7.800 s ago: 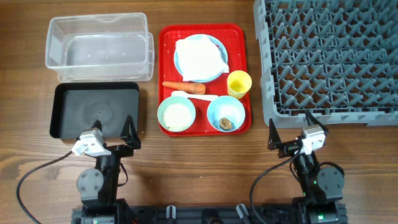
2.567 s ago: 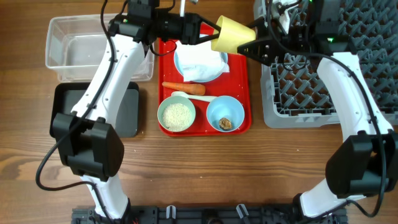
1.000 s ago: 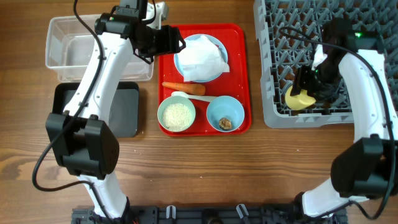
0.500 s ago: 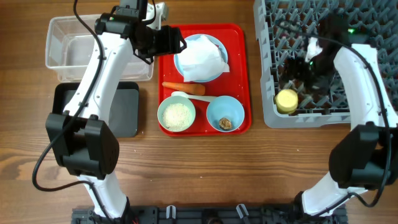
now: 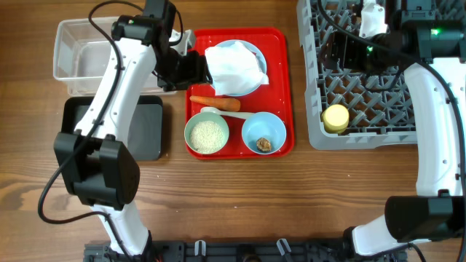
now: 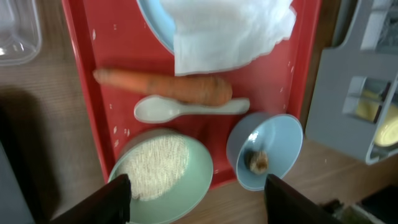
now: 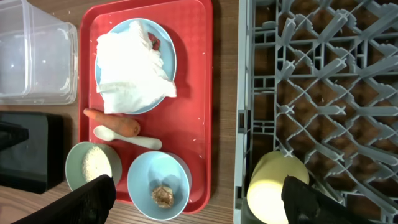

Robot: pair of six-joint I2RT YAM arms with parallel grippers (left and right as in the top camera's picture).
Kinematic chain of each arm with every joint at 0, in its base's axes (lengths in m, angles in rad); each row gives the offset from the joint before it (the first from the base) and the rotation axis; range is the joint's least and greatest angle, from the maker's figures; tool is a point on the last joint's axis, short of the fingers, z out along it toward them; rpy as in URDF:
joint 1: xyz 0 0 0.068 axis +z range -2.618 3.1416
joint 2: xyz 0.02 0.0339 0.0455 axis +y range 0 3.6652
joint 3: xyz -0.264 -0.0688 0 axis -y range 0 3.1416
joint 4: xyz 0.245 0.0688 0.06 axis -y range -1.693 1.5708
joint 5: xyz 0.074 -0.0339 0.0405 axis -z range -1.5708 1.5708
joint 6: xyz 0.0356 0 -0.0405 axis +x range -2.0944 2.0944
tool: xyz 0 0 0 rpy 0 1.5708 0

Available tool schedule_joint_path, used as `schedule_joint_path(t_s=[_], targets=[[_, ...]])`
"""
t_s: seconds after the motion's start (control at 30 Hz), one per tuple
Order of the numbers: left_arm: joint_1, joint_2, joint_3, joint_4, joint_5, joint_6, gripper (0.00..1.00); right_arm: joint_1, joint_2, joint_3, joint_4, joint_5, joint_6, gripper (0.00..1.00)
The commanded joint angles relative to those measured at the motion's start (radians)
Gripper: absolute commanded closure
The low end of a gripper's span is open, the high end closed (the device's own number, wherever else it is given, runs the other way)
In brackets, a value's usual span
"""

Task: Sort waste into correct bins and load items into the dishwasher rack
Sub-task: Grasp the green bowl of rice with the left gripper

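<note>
My left gripper [image 5: 191,69] [image 6: 199,199] is open and empty, over the left edge of the red tray beside the light-blue plate [image 5: 252,49] that holds the white napkin [image 5: 234,65] [image 6: 230,28]. The carrot [image 5: 215,103] [image 6: 165,87] and white spoon [image 5: 229,113] lie below it. The pale-green bowl [image 5: 191,125] holds rice [image 5: 207,135]. The light-blue bowl [image 5: 255,125] holds a brown lump [image 5: 264,145]. My right gripper [image 5: 342,52] [image 7: 202,199] is open and empty above the grey rack [image 5: 393,65]. The yellow cup [image 5: 336,118] [image 7: 277,186] lies in the rack's front left corner.
The red tray [image 5: 280,73] sits mid-table. The clear tub [image 5: 116,54] is at the back left, and the black tray [image 5: 113,127] is in front of it. Bare wood runs along the table's front.
My right gripper has let go of the yellow cup in the rack and pulled back toward the far side. My left gripper has shifted nearer, alongside the plate.
</note>
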Motion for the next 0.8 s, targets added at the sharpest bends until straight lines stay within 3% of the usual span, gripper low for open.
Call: schedule_joint_path(t_s=[0.0, 0.03, 0.1, 0.2, 0.33, 0.6, 0.77], targets=[[-0.077, 0.003, 0.005, -0.084, 0.002, 0.009, 0.37, 0.002, 0.001, 0.012, 0.016, -0.011, -0.021, 0.11], [-0.128, 0.003, 0.004, -0.110, -0.054, 0.008, 0.40, 0.002, 0.001, 0.012, 0.021, -0.011, -0.022, 0.11], [-0.245, 0.003, -0.029, -0.127, -0.193, -0.026, 0.24, 0.002, 0.001, 0.012, 0.025, -0.011, -0.026, 0.11], [-0.395, 0.003, -0.161, -0.063, -0.329, -0.189, 0.30, 0.002, 0.001, 0.012, 0.023, -0.008, -0.064, 0.11], [-0.419, 0.003, -0.276, 0.048, -0.406, -0.294, 0.42, 0.002, 0.001, 0.011, 0.022, -0.008, -0.074, 0.11], [-0.405, 0.003, -0.388, 0.196, -0.409, -0.310, 0.58, 0.002, 0.001, -0.022, 0.021, -0.007, -0.073, 0.11], [-0.408, 0.003, -0.501, 0.312, -0.398, -0.310, 0.75, 0.002, 0.001, -0.022, 0.021, -0.007, -0.073, 0.10]])
